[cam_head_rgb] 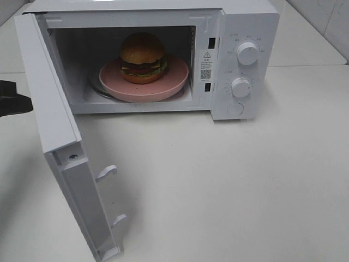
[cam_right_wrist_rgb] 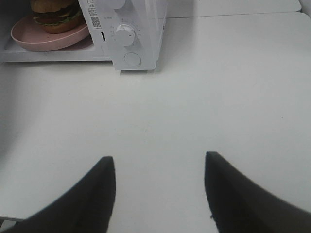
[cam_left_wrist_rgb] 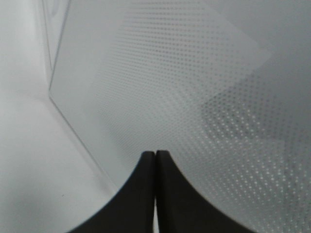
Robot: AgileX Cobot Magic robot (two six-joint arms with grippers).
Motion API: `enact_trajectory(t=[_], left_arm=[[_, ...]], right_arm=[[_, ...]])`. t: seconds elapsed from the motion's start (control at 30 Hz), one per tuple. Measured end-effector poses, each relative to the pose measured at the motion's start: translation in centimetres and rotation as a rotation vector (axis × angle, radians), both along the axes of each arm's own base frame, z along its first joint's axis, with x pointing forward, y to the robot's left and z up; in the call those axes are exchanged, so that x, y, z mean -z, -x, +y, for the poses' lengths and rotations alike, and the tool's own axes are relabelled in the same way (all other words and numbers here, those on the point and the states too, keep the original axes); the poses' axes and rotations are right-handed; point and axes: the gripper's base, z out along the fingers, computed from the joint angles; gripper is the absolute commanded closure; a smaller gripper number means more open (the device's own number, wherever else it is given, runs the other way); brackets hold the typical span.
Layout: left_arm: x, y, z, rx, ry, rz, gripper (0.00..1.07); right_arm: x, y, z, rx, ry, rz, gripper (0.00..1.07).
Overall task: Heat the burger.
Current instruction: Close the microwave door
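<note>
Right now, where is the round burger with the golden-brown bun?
In the exterior high view the burger sits upper centre, on the round pink plate inside the open white microwave, left of its two white dials.

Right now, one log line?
burger: on plate inside microwave | door: open | left pincer: shut, by door | right pincer: open, empty

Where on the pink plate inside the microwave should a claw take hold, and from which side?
Probably the near rim of the pink plate, coming level through the microwave's open front. The burger fills the plate's middle and the cavity walls close off the back and sides, so only that front rim is bare and reachable. The open door stands left, so favour the right.
</note>
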Motion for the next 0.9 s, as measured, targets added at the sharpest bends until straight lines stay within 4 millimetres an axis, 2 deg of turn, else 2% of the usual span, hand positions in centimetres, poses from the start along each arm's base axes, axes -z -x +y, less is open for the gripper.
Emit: enact_trajectory(t=[0.2, 0.33, 0.57, 0.9], left_arm=[[0.2, -0.9, -1.6, 0.033, -0.076, -0.013, 1.07], [0.0, -2.0, -4.3, 0.067, -0.156, -0.047, 1.07], [-0.7, -3.0, -6.6, 0.106, -0.154, -0.085, 1.07], [0.1, -5.5, -10.3, 0.153, -0.136, -0.083, 1.07]], right_arm=[[0.0, 0.0, 0.0, 0.000, 0.000, 0.000, 0.52], [0.0, 0.0, 0.0, 0.000, 0.000, 0.000, 0.52], [0.0, 0.0, 0.0, 0.000, 0.000, 0.000, 0.52], [0.0, 0.0, 0.0, 0.000, 0.000, 0.000, 0.52]])
